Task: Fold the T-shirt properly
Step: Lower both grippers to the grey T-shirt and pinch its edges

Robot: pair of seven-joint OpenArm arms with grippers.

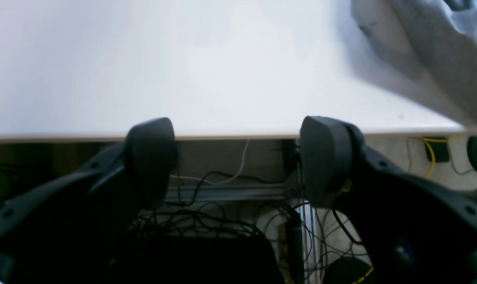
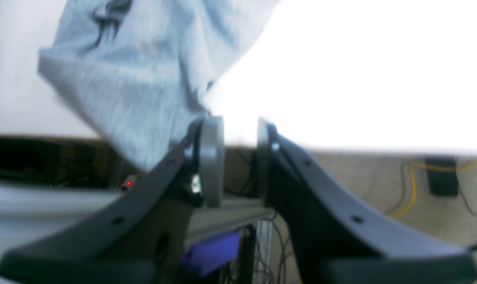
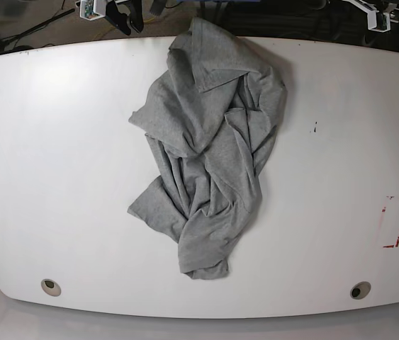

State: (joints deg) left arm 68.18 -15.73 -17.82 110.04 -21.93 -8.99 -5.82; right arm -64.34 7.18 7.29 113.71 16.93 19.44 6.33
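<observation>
Crumpled T-shirt [image 3: 206,149] on white table [image 3: 57,177]

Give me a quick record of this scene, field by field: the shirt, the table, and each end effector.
T-shirt: grey, crumpled in a heap, unfolded, one edge reaching the table's far rim
table: white, with a red mark near one side
left end effector: open, empty, off the table's edge, clear of the shirt
right end effector: jaws a narrow gap apart, nothing between them, shirt cloth hanging just beside one finger
fold progress: not started
</observation>
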